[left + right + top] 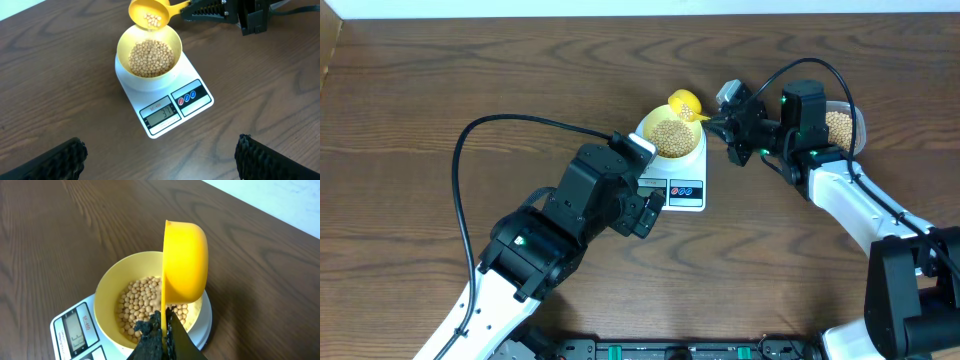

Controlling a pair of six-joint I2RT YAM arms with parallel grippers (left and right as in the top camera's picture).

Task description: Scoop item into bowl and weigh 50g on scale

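The pale-yellow bowl (670,135) sits on the white scale (682,190) and holds many tan beans (151,57). My right gripper (718,122) is shut on the handle of a bright yellow scoop (684,103), tilted on its side at the bowl's far rim with a few beans in it (152,20). In the right wrist view the scoop (185,262) stands on edge over the bowl (107,287), with the gripper (164,330) on its handle. My left gripper (160,155) is open and empty, just in front of the scale (170,107).
A clear plastic tub (842,127) with more beans stands at the right, behind my right arm. The table is dark wood (470,70).
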